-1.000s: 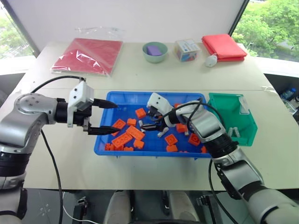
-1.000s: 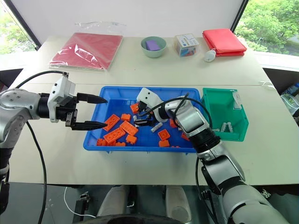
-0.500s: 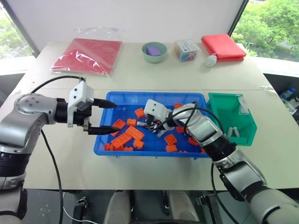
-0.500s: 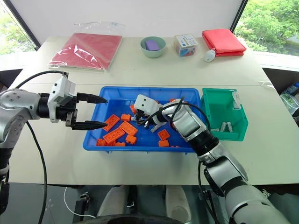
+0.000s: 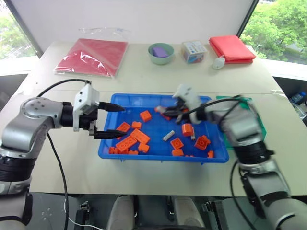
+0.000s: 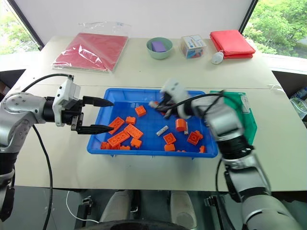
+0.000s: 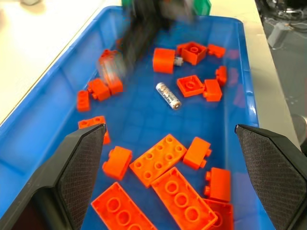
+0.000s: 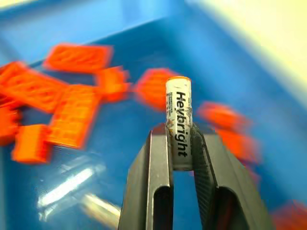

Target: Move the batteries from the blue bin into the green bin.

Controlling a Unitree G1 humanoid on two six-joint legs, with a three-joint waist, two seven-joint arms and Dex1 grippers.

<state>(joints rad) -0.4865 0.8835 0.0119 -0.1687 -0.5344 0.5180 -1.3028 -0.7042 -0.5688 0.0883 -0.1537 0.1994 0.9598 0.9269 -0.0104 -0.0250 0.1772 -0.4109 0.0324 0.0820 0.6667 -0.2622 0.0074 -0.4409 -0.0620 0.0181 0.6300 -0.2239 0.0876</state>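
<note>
Holding orange bricks (image 5: pixel 132 140) and two loose batteries (image 5: pixel 168 135), the blue bin (image 5: pixel 158 157) sits centre frame; one battery lies diagonally. Green bin (image 6: pixel 248 115): right of it, mostly hidden by the arm. Left gripper (image 5: pixel 109 121): fingers spread wide, empty, at the bin's left rim. Right gripper (image 8: pixel 179 143): clenched on a third battery (image 8: pixel 178 112), long axis in line with the fingers; blurred over the bin's upper middle.

My two head eyes look forward and down from above, both taking in the whole table (image 5: pixel 144 72) and blue bin (image 5: pixel 163 155) (slightly offset). Each wrist camera sits close, sighting along its fingers into that same bin.
</note>
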